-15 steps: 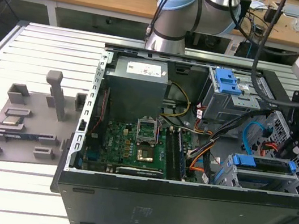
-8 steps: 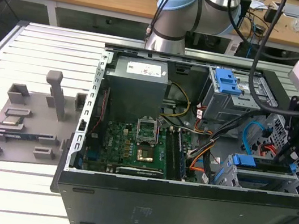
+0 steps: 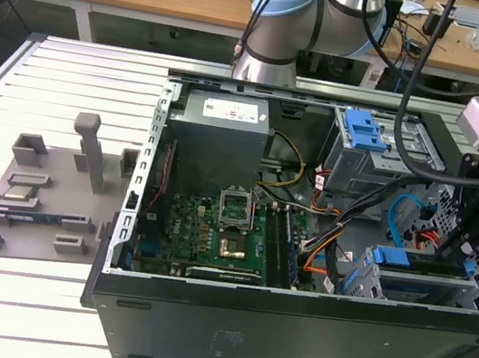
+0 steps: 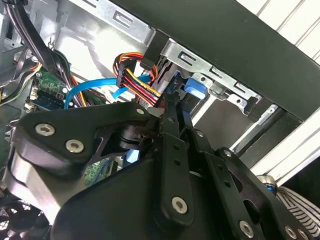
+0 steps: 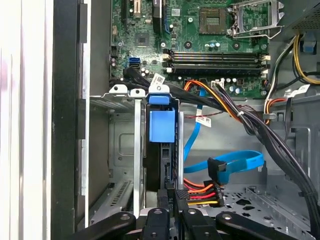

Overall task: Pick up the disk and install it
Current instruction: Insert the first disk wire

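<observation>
**Disk in lower drive cage, hand on its rear edge**

Disk [image 5: 161,160] sits on edge in the drive cage [image 5: 120,135] at the PC case [image 3: 285,343] front corner, blue carrier tab up front. Hand [image 5: 170,202] fingers [image 4: 170,130] pinch close together at the disk's rear edge, looks clenched on it. SATA pwr connector [image 5: 197,194] w/ coloured wires just beside. Motherboard [image 3: 212,230] well apart. Case lies open on the slatted worktop [image 3: 55,75].
</observation>
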Robot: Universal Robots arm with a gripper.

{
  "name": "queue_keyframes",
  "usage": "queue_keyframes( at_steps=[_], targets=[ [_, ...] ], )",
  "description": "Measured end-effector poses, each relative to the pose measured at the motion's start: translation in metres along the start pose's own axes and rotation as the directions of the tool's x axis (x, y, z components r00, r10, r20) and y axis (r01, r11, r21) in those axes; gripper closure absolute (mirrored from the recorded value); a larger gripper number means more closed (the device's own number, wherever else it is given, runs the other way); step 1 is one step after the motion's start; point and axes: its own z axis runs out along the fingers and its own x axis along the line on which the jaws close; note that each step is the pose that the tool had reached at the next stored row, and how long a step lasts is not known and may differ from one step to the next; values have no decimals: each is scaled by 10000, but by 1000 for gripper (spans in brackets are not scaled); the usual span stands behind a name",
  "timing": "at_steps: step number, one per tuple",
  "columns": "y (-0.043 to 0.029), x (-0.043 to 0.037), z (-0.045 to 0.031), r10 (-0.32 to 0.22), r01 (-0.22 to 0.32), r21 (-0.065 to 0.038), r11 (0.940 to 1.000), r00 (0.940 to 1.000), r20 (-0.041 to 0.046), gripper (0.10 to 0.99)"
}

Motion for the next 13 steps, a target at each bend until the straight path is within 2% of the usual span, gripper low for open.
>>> queue_keyframes(
  at_steps=[6,13],
  targets=[
    [3,-1,58,104,-104,-3,9999,9999,-7,918],
    [7,-1,70,103,-103,-4,9999,9999,9,906]
  ],
)
